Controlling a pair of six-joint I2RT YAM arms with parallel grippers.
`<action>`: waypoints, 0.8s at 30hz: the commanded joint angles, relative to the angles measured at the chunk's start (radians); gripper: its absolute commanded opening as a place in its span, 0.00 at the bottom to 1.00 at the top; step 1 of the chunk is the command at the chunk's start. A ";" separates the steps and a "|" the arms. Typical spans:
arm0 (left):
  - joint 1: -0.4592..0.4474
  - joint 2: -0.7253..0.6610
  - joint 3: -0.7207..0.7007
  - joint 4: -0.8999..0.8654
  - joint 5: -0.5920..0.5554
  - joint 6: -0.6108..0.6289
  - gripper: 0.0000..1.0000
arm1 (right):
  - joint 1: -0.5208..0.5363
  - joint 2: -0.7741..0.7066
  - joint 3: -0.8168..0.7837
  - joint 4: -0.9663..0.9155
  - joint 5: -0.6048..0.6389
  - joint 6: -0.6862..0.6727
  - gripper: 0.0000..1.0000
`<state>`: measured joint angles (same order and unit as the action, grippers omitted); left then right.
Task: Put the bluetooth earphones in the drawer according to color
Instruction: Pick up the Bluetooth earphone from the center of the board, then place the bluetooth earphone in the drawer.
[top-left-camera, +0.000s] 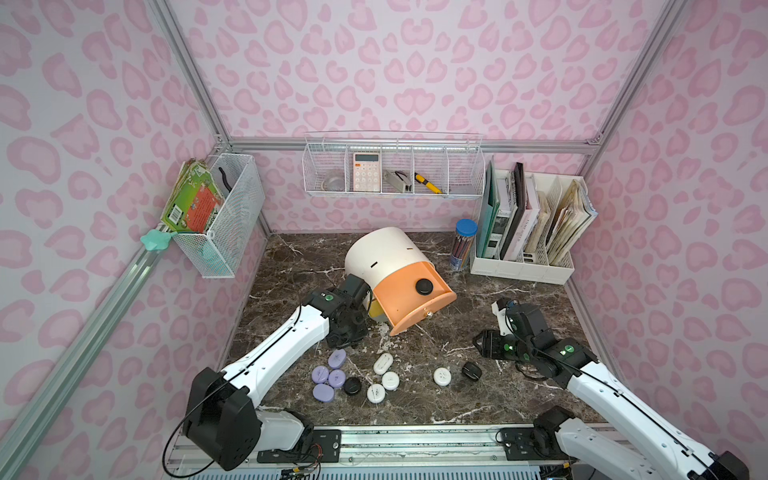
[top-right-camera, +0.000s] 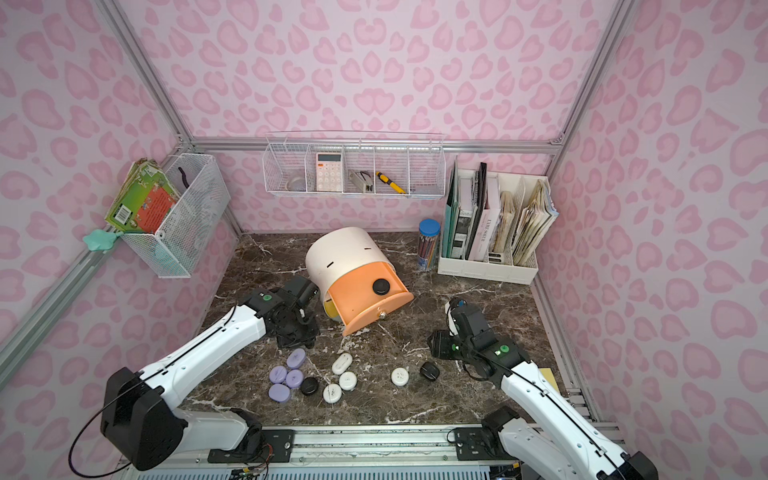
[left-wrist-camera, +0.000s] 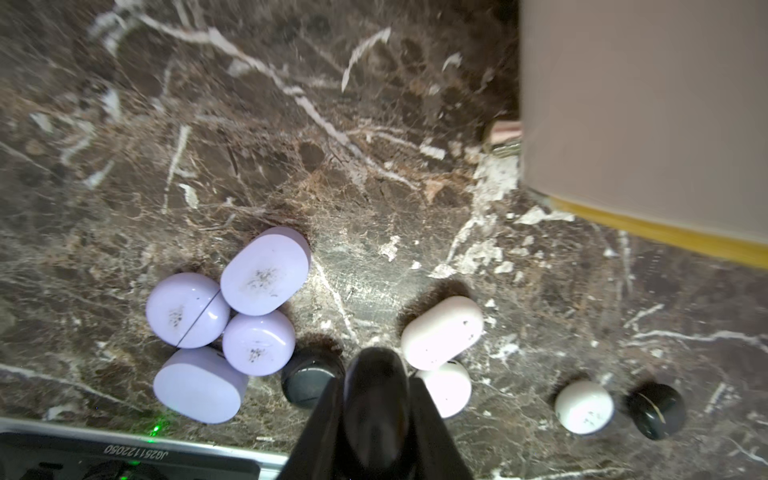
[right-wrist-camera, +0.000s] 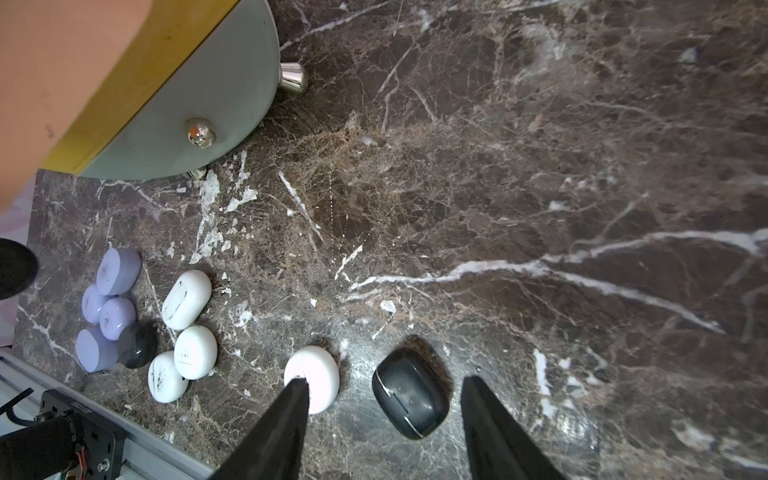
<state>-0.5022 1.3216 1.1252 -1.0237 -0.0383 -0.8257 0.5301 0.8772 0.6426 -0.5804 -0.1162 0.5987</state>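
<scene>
The drawer cabinet (top-left-camera: 384, 251) is white and stands at mid-table. Its peach-orange top drawer (top-left-camera: 409, 307) is pulled out, with one black earphone case (top-left-camera: 424, 286) inside. My left gripper (left-wrist-camera: 376, 382) is beside the cabinet's left, shut on another black earphone case (left-wrist-camera: 376, 407) and raised above the table. On the table near the front lie several lavender cases (top-left-camera: 328, 376), several white cases (top-left-camera: 384, 380) and a black case (top-left-camera: 351, 386). My right gripper (right-wrist-camera: 385, 379) hangs open above a further black case (right-wrist-camera: 409, 392) next to a white case (right-wrist-camera: 313, 376).
A blue-lidded pencil tube (top-left-camera: 464, 245) and a white file rack (top-left-camera: 528, 232) stand at the back right. A wire shelf (top-left-camera: 392, 174) and a wire basket (top-left-camera: 220, 216) hang on the walls. Yellow and grey-green drawer fronts (right-wrist-camera: 199, 104) show under the orange one.
</scene>
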 joint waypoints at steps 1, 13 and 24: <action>0.001 -0.045 0.069 -0.114 -0.055 0.026 0.01 | 0.000 -0.003 -0.016 0.033 -0.020 0.012 0.61; 0.001 -0.111 0.211 0.107 0.167 0.103 0.02 | 0.016 0.023 -0.066 0.077 -0.061 0.040 0.60; 0.001 0.067 0.322 0.217 0.288 0.090 0.02 | 0.054 0.048 -0.086 0.095 -0.048 0.087 0.60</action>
<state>-0.5022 1.3632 1.4334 -0.8509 0.2058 -0.7486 0.5724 0.9138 0.5571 -0.5072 -0.1711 0.6609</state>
